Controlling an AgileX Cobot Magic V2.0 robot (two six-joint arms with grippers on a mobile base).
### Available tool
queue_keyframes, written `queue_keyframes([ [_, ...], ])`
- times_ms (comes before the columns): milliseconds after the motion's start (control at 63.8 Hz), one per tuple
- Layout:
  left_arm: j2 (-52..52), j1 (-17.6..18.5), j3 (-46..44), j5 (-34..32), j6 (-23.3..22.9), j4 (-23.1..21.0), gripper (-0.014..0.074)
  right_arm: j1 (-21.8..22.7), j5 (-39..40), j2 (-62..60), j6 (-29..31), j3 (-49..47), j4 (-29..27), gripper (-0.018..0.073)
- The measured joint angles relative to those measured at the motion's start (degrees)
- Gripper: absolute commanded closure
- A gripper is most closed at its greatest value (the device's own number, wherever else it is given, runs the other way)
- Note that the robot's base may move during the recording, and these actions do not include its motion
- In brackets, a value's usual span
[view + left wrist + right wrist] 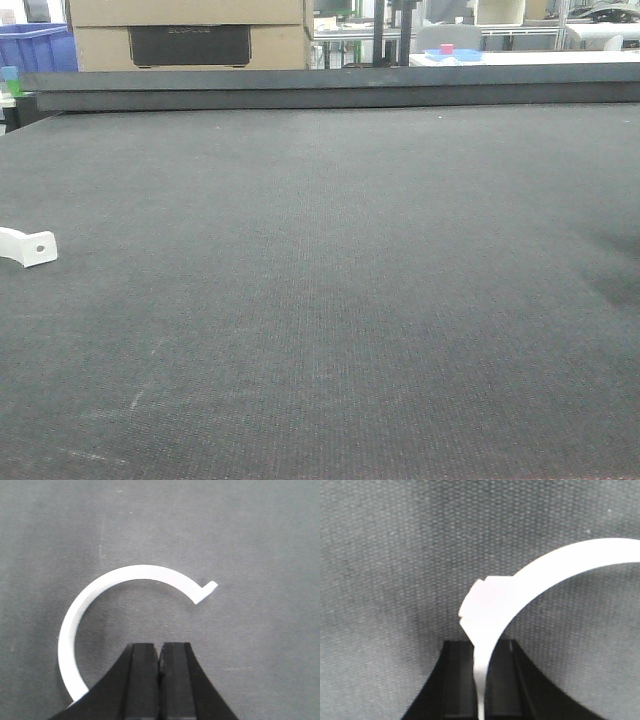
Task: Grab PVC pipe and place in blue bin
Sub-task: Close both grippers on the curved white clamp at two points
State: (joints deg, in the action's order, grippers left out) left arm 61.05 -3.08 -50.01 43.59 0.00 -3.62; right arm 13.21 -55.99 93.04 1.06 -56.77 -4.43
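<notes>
A white curved PVC pipe piece (490, 610) is pinched between the fingers of my right gripper (482, 645), which is shut on it; its arc sweeps up and to the right over the dark mat. In the left wrist view another white C-shaped piece (135, 572) lies flat on the mat. My left gripper (160, 647) hangs over its open middle, shut and empty. The front view shows a white tab with a round hole (28, 246) at the far left edge. Neither gripper shows in that view. A blue bin (35, 45) stands beyond the table's back left.
The dark mat (330, 300) covers the whole table, with a raised black ledge (330, 88) along its far edge. Cardboard boxes (190, 35) stand behind the ledge. A small blue tray with a red item (453, 53) sits far back right.
</notes>
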Motion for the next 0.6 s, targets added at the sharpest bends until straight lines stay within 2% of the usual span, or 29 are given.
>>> queue_keyframes([
  [125, 0.1, -0.27, -0.11, 2.0, 0.0, -0.14, 0.0707, 0.0, -5.35, -0.47, 0.0, -3.25, 0.11, 0.0727],
  [235, 1.63, -2.64, -1.66, 5.73, 0.0, 0.0, 0.0707, 0.0, -8.68, -2.42, 0.0, -5.94, 0.11, 0.0727],
  [392, 7.91, -6.4, -5.62, 10.74, 6.84, 0.51, 0.0707, 0.1, -9.75, -6.08, 0.0, -7.92, -1.51, 0.0727],
  [471, 12.96, -6.91, -8.09, 11.47, 10.36, 0.74, 0.0707, 0.1, -9.52, -7.78, 0.0, -8.12, -3.11, 0.0727],
  [596, 20.53, -6.91, -12.23, 10.85, 12.68, 1.3, 0.0707, 0.1, -8.78, -8.72, 0.0, -8.12, -4.0, 0.0727],
])
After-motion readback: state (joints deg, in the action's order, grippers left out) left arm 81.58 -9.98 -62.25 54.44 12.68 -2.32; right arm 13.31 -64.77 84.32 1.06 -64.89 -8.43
